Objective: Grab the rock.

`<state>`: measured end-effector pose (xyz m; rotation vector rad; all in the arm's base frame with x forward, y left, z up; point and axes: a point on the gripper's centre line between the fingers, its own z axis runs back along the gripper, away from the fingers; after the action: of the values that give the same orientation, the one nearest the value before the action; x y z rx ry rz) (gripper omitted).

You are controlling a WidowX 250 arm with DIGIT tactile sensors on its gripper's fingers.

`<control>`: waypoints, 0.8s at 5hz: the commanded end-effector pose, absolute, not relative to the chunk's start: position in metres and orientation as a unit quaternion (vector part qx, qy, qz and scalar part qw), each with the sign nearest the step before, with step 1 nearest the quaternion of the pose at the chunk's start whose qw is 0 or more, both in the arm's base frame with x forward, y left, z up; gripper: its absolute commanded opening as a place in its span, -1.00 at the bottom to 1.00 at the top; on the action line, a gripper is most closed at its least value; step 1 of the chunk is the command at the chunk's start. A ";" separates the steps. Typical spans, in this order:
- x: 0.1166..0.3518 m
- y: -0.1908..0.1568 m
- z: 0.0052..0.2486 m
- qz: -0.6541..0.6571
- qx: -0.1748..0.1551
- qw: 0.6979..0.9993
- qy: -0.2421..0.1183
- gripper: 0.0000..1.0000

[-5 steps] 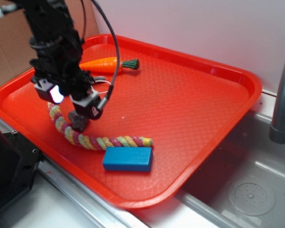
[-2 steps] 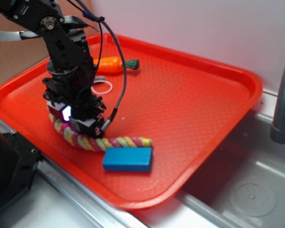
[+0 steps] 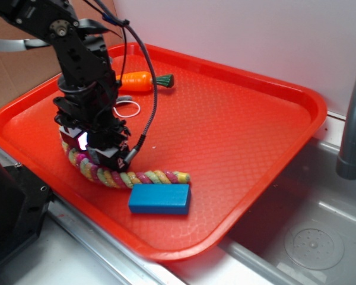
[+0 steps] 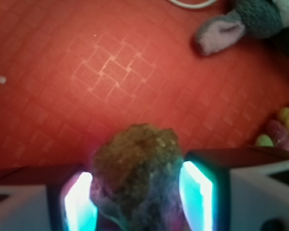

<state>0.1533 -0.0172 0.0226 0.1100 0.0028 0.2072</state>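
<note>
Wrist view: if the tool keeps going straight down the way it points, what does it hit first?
The rock already sits between the tool's pads; past it, likely the red tray floor, though depth is unclear.

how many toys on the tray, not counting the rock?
4. Carrot at the back, rope along the front left edge, blue block in front of the rope, plush mouse beside the rope, mostly hidden by the arm. More may hide under the arm.

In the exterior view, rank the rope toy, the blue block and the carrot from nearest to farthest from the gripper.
1. Rope toy: curls right under the gripper, at the tray's front left.
2. Blue block: past the rope's far end, near the tray's front edge.
3. Carrot: behind the arm, near the tray's back rim.
</note>
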 end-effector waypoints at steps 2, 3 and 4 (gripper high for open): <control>0.179 -0.006 0.134 0.059 0.022 0.998 -0.008 -1.00; 0.186 -0.005 0.164 0.048 0.011 0.999 -0.017 -1.00; 0.186 0.004 0.190 0.041 0.014 0.999 -0.026 -1.00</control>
<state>0.1824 -0.0016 0.1766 0.0294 0.0040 0.0788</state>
